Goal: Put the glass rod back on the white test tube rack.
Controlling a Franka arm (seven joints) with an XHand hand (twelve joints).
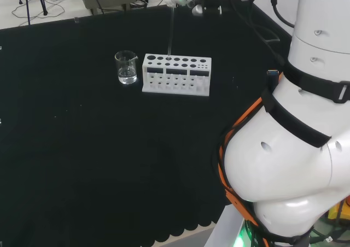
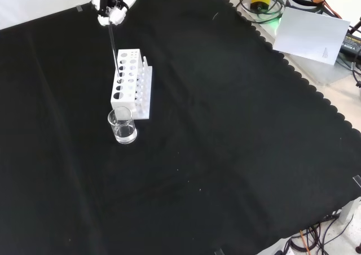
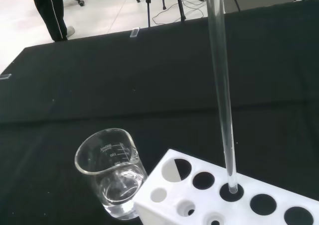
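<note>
Now I pinch the glass rod (image 3: 222, 93) in my hand (image 2: 115, 12), its tip entering a rack (image 1: 176, 75) hole. I'd lower it plumb, unclasping only once seated; the beaker (image 1: 126, 68) waits at the rack's nine o'clock in the head view.

Black cloth (image 2: 225, 125) with scalloped edge, pale floor (image 1: 33, 6), cables (image 3: 192, 3)

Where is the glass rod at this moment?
The glass rod stands upright in the hand, with its lower tip in a hole of the white test tube rack; in the head view the beaker is just left of the rack.
</note>
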